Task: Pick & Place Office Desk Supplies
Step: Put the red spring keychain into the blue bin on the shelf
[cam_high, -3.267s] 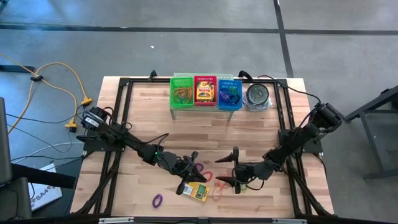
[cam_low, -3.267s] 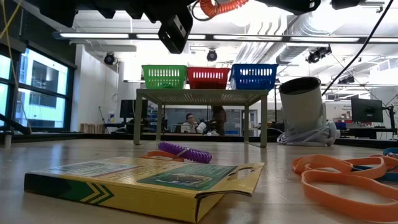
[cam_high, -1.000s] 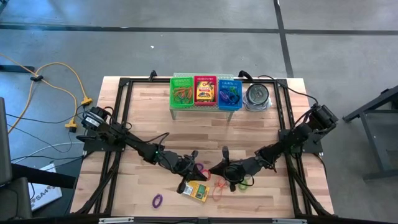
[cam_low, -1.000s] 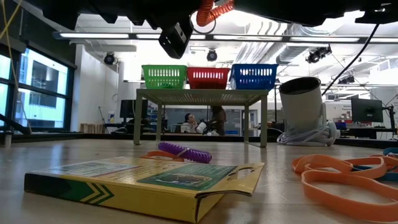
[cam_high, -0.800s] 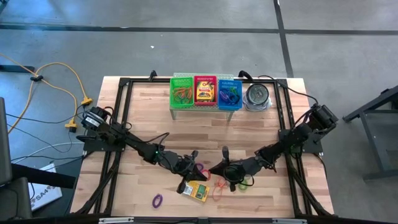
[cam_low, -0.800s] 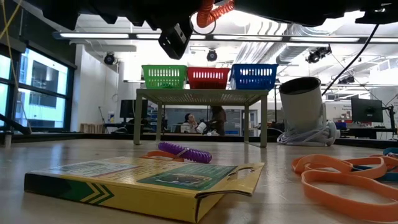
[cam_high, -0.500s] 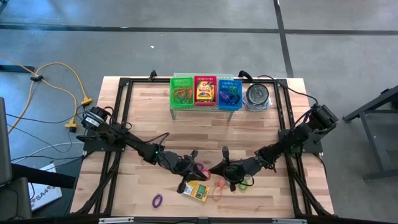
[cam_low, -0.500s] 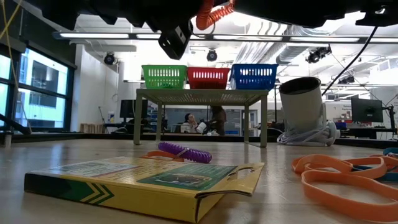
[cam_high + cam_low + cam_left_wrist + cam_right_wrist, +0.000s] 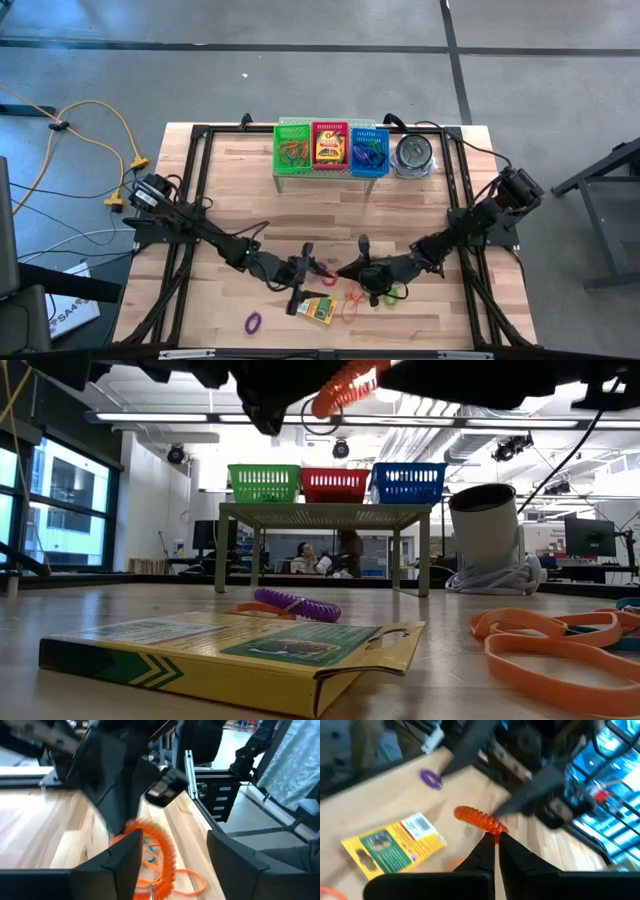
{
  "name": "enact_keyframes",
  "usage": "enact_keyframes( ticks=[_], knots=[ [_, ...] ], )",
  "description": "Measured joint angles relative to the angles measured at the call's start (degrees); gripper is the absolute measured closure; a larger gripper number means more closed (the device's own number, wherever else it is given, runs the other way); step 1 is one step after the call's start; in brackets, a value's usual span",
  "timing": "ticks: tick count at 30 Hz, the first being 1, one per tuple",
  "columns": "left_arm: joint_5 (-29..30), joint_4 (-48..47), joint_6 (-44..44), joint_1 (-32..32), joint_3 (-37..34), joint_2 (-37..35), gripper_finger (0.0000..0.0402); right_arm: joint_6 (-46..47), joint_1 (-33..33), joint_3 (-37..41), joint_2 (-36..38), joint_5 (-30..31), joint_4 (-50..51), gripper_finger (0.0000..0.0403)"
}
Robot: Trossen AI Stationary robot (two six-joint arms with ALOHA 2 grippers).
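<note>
An orange coiled band (image 9: 475, 818) hangs in the air between my two grippers, over the near middle of the table. My right gripper (image 9: 496, 842) is shut on one end of it. My left gripper (image 9: 172, 860) stands open around the coil's other end (image 9: 150, 837); whether a finger still touches it I cannot tell. Below them a yellow-and-green crayon box (image 9: 320, 309) lies flat on the table. A purple coil (image 9: 252, 322) and flat orange bands (image 9: 550, 645) lie on the table nearby. My right gripper pinches the coil's near end (image 9: 492, 829) between its two fingertips. The fingers come nearly level from the table's right side. The coil sticks out beyond the tips toward my left gripper, slanting and lifted clear of the table.
On a low rack at the far edge stand a green basket (image 9: 293, 150), a red one (image 9: 330, 150) and a blue one (image 9: 368, 150), with a round metal tin (image 9: 413, 155) to their right. Loose bands (image 9: 392, 294) lie under my right arm.
My left gripper has opened off the orange coil, rolled a little and drawn slightly back toward the table's left. The coil stays in my right gripper and now slants more than before.
</note>
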State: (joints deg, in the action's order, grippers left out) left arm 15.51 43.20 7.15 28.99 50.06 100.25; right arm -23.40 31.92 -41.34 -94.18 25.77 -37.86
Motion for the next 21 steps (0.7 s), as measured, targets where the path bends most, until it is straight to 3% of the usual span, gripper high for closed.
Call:
enact_keyframes(
  ticks=[5,8,14,21],
  knots=[
    [0.7,1.68,-4.07,1.09,0.0,0.0,0.0172,0.55,3.11,0.02,0.71,9.84,3.49,0.04],
    [3.64,2.08,-5.31,1.67,0.0,0.0,0.0172,3.45,4.66,0.02,2.1,12.82,7.34,0.04],
    [9.61,1.21,-5.59,2.32,0.0,0.0,0.0171,11.36,7.31,0.02,5.46,21.04,19.91,0.04],
    [9.13,-2.74,0.2,1.18,0.0,0.0,0.0171,25.7,7.65,-4.56,10.87,29.25,38.41,0.04]
  ],
)
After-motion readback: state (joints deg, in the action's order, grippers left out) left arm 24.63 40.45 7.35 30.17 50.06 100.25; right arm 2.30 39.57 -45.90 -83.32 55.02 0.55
